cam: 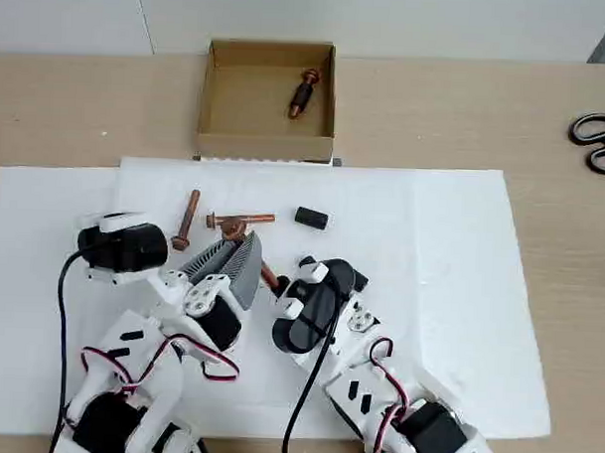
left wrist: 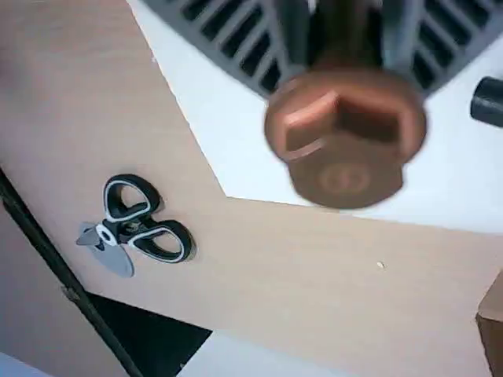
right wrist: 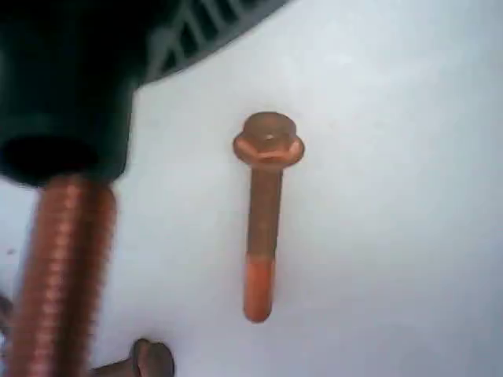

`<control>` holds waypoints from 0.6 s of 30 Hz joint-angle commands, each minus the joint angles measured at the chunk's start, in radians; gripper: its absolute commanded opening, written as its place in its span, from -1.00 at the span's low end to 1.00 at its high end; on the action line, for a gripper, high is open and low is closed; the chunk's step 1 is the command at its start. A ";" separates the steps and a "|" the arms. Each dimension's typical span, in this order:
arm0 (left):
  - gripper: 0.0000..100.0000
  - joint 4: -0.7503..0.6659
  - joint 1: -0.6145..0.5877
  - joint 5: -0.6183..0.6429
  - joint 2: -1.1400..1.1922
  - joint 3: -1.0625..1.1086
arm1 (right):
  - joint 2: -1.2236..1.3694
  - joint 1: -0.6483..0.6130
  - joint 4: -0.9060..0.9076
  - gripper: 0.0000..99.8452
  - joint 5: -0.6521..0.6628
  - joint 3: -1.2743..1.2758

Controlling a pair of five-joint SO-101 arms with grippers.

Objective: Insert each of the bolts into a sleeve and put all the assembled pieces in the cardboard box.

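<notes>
Far right of the box (cam: 266,144), the scissors (cam: 597,140) are cut off by the edge. The gripped bolt (left wrist: 344,141) is blurred and its shank visible. The sleeve (right wrist: 67,102) is blurred.

Wooden table (cam: 436,102): white sheet (cam: 459,292), cardboard box (cam: 266,146), scissors (cam: 592,142) lying directly on it.

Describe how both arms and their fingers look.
The left arm and right arm are white shells with black motors. The left arm's fingers are grey and ribbed. Red and white wires loop along the joints; a black cable trails from each wrist.
</notes>
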 commanded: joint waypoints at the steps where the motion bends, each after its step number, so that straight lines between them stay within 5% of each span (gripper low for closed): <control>1: -0.99 -0.034 -0.002 -0.005 -0.006 -0.005 | -0.007 -0.007 -0.001 -0.99 -0.002 -0.060; 18: -0.99 -0.032 0.051 -0.008 -0.009 0.030 | -0.005 -0.058 -0.005 -0.99 0.000 -0.069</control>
